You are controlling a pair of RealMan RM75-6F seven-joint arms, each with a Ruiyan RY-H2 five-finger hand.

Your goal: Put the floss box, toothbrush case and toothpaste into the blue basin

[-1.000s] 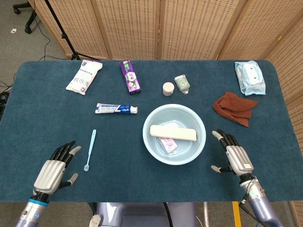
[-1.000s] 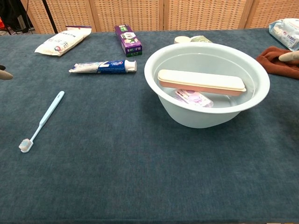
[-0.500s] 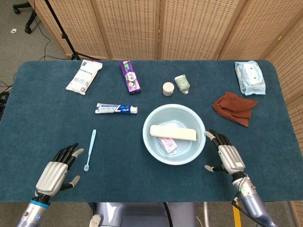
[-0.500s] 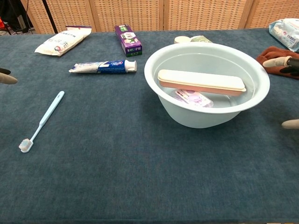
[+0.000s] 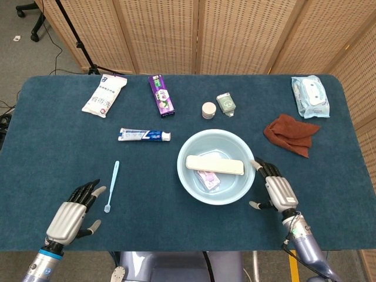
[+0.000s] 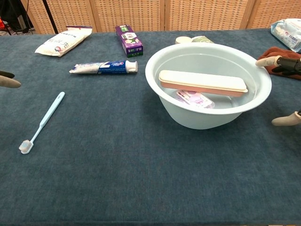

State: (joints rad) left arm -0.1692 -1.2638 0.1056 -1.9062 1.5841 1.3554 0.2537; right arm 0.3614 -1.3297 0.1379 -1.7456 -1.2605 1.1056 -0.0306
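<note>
Now right hand (image 5: 276,189) closer beside the blue basin (image 5: 189,182), fingers spread, empty, left hand (image 5: 73,214) likewise open.

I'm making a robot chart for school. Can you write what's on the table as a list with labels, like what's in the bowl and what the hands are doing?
in the basin: toothbrush case lying across the blue basin, floss box under it
still outside: toothpaste, left of the basin
loose toothbrush: toothbrush, near the left hand
left hand: left hand, holds nothing, fingers apart
right hand: right hand, holds nothing, just right of the basin's rim
also on the table: purple box, white pouch, brown cloth, wipes pack
</note>
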